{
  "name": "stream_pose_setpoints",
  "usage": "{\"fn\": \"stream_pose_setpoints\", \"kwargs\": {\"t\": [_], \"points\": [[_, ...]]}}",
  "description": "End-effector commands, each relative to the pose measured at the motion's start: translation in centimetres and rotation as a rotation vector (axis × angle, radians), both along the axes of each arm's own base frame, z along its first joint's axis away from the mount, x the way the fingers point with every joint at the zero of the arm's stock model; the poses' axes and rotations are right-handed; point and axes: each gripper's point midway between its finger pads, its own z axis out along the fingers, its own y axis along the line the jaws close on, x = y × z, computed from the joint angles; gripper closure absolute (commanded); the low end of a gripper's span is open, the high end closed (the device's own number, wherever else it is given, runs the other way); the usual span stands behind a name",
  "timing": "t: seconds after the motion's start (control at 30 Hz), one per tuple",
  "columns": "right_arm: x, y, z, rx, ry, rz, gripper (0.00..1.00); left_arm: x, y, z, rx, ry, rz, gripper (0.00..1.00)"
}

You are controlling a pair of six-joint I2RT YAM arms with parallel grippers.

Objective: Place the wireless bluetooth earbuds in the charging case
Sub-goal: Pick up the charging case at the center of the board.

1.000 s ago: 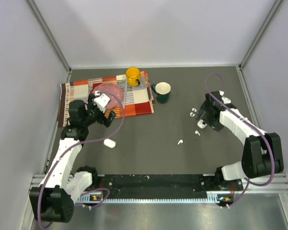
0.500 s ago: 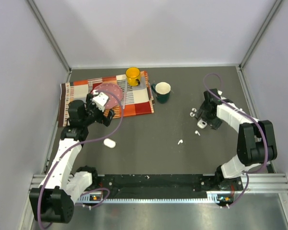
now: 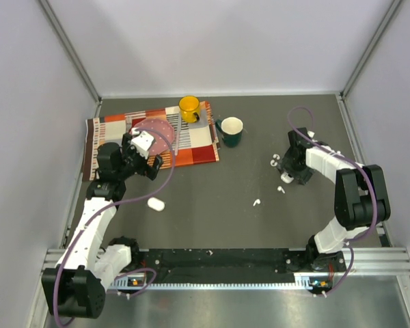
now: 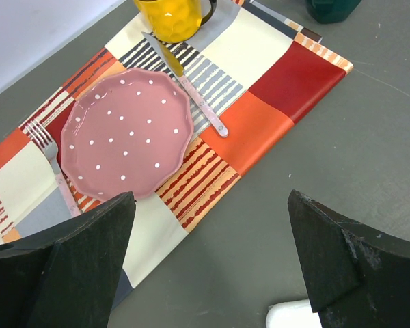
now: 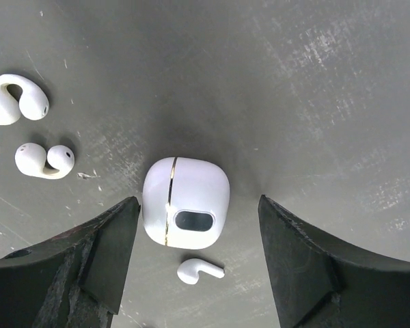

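The charging case, a white oval pebble, lies on the grey table at front left; its edge shows at the bottom of the left wrist view. My left gripper is open and empty, above and behind it. One stemmed white earbud lies mid-table. Another earbud lies next to a square white case with a gold seam. My right gripper is open, and this square case lies between its fingers.
Two C-shaped white clip earbuds lie left of the square case. A checked cloth at back left holds a pink plate, a fork, a knife and a yellow mug. A dark green mug stands beside it.
My right arm's elbow has swung toward the back while its gripper stays over the square case. The left arm has barely moved.
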Motion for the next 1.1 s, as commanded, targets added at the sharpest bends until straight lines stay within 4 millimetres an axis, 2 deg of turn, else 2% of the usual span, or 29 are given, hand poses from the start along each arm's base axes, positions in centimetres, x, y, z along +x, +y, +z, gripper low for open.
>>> {"fn": "stream_pose_setpoints", "kwargs": {"t": [0.0, 0.2, 0.33, 0.43, 0.7, 0.87, 0.93, 0.97, 1.03, 1.07], "points": [[1.7, -0.4, 0.5, -0.006, -0.052, -0.033, 0.30, 0.4, -0.3, 2.1, -0.036, -0.066, 0.008, 0.01], [1.7, -0.4, -0.3, -0.008, -0.047, -0.030, 0.34, 0.4, -0.6, 2.3, -0.067, -0.054, 0.004, 0.01], [1.6, -0.2, -0.8, 0.005, -0.039, -0.033, 0.36, 1.1, 0.4, 2.6, -0.155, -0.007, 0.136, 0.01], [1.3, -0.2, -1.2, 0.011, -0.039, -0.044, 0.38, 1.6, 0.6, 2.8, -0.179, 0.033, 0.172, 0.01], [0.8, 0.0, -1.9, 0.032, -0.037, -0.046, 0.46, 1.1, -1.7, 4.1, -0.284, 0.100, 0.082, 0.01], [0.6, 0.3, -2.2, 0.048, -0.035, -0.043, 0.52, 0.6, -3.5, 3.8, -0.392, 0.197, 0.031, 0.01], [0.7, 0.5, -2.2, 0.055, -0.045, -0.041, 0.61, -0.3, -5.3, 4.5, -0.446, 0.202, -0.079, 0.01], [0.7, 0.6, -2.1, 0.062, -0.047, -0.032, 0.65, -0.7, -5.9, 4.3, -0.468, 0.217, -0.114, 0.01], [1.1, 1.0, -1.5, 0.082, -0.082, -0.014, 0.80, -1.2, -7.0, 5.3, -0.565, 0.247, -0.155, 0.01], [1.1, 1.4, -1.1, 0.108, -0.096, -0.002, 0.82, -1.3, -7.4, 5.2, -0.594, 0.280, -0.169, 0.01]]}}
